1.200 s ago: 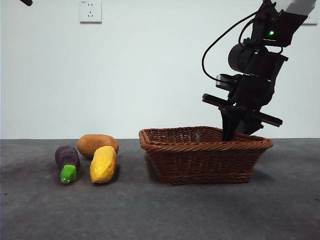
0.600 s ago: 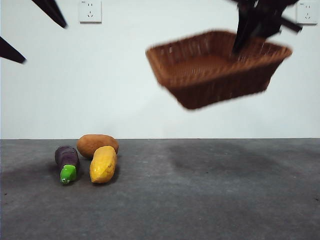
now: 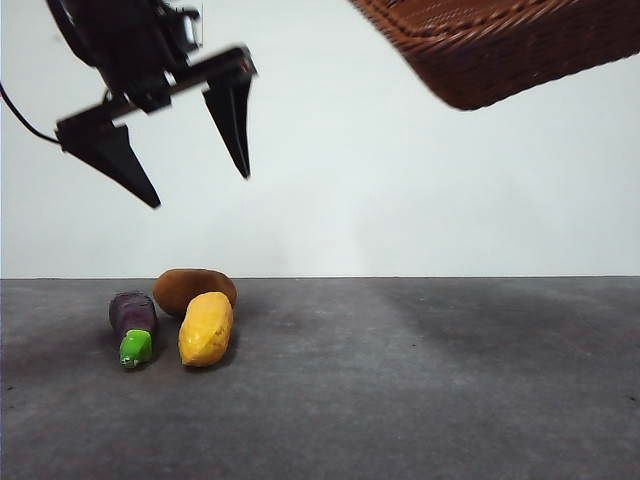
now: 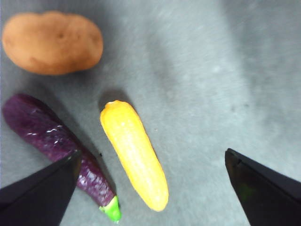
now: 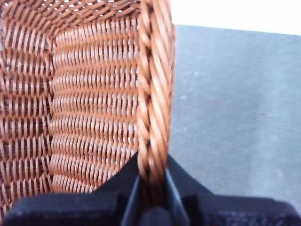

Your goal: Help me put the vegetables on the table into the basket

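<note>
**Basket aloft, three vegetables on the counter**

The basket hangs high in the air at the upper right of the front view, tilted, only its lower part in frame. It is dark brown woven wicker with flaring sides; the right wrist view shows its tight horizontal weave and a thick braided rim. The right tool is clamped on that rim, one black jaw on the inside of the wall and one on the outside.

The three vegetables lie close together on the dark grey, mottled counter, at the left in the front view. The eggplant is dark purple and glossy with a bright green cap that points toward the front camera. The yellow vegetable is oblong and slightly bumpy and lies just beside the eggplant. The potato is brown-orange, oval and faintly speckled; it sits behind the other two.

The left tool hovers above the vegetables with its two pointed black jaws spread wide apart, holding nothing. In its wrist view the yellow vegetable lies between the jaws.

No brand, label or readable writing shows on any item.
</note>
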`<action>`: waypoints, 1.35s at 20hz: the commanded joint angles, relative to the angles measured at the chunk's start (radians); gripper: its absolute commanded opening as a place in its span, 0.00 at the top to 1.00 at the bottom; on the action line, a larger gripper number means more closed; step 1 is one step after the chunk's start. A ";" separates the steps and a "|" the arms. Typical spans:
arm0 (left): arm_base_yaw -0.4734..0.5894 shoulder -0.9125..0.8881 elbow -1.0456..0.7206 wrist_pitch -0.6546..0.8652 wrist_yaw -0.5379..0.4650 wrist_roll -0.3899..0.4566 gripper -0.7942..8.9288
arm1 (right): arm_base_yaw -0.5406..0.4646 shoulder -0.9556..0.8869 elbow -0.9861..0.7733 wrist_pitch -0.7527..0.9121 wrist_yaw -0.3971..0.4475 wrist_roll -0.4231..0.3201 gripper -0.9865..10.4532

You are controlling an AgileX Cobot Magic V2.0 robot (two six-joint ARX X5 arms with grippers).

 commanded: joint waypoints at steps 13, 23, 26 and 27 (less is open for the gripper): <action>-0.093 0.233 0.013 0.002 -0.085 -0.144 0.25 | -0.056 -0.037 -0.001 -0.058 -0.024 -0.044 0.92; -0.093 0.270 0.013 0.032 -0.091 -0.188 0.25 | -0.056 -0.037 -0.002 -0.078 -0.042 -0.069 0.92; -0.093 0.288 0.013 0.019 -0.099 -0.204 0.25 | -0.056 -0.037 -0.002 -0.078 -0.099 -0.069 0.92; -0.093 0.299 0.013 0.015 -0.099 -0.204 0.25 | -0.056 -0.037 -0.002 -0.077 -0.107 -0.069 0.92</action>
